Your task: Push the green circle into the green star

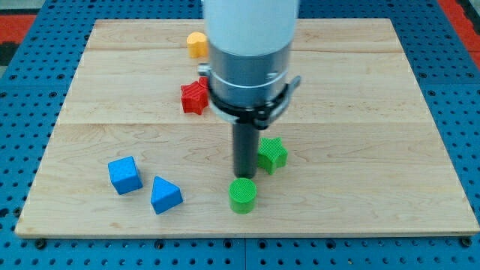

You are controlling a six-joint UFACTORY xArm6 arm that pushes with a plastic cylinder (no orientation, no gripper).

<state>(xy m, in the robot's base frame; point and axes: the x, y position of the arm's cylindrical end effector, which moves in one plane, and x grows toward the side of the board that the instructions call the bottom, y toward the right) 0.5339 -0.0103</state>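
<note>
Wooden worktop (360,150) lies on a blue pegboard (22,120). No gripper on this rig, so no open or closed state to record; the arm ends in a dark rod under a large grey cylindrical body that fills the view's upper centre.

My tip (243,176) sits on the worktop at about 12 o'clock of the green circle (242,196), just beside it; whether they touch cannot be told. The green star (272,154) is at about 2 o'clock of my tip, right next to the rod, its left edge partly hidden behind it. Circle and star are near each other but apart, star at roughly 1 o'clock from the circle.

Blue cube (124,175) and blue triangular block (165,195) lie toward the view's lower left, well apart from the green pair; the triangular block is at about 4 o'clock of the cube, a small gap between them.

Red star (194,97) is at 11 o'clock of my tip, partly covered by the arm body. Yellow block (196,44) is near the view's top edge, also partly covered; shape not clear.
</note>
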